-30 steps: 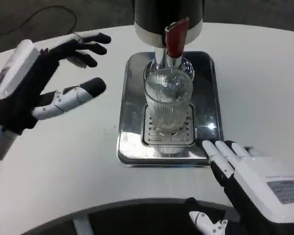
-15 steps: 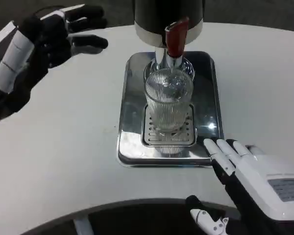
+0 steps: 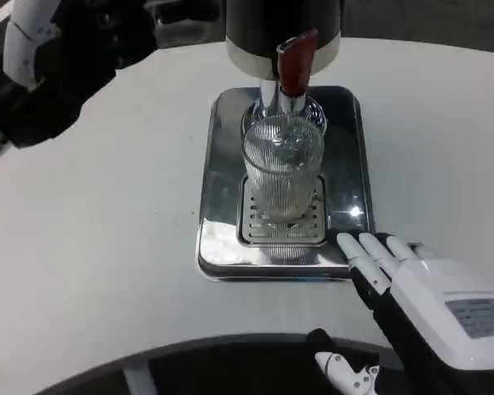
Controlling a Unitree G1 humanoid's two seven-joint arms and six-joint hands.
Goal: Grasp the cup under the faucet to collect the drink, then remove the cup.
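A ribbed clear glass cup stands upright on the drip grate of the steel tray, right under the chrome faucet with its red lever. My left hand is raised at the top left, well away from the cup, and I cannot make out how its dark fingers lie against the background. My right hand hovers flat at the lower right with fingers apart, its fingertips at the tray's front right corner, holding nothing.
The black and white dispenser body rises at the back of the tray. White table stretches to the left and right. The table's curved front edge runs along the bottom, with dark floor beyond.
My left hand has risen, further from the cup. My right hand has stayed still. The cup has not moved.
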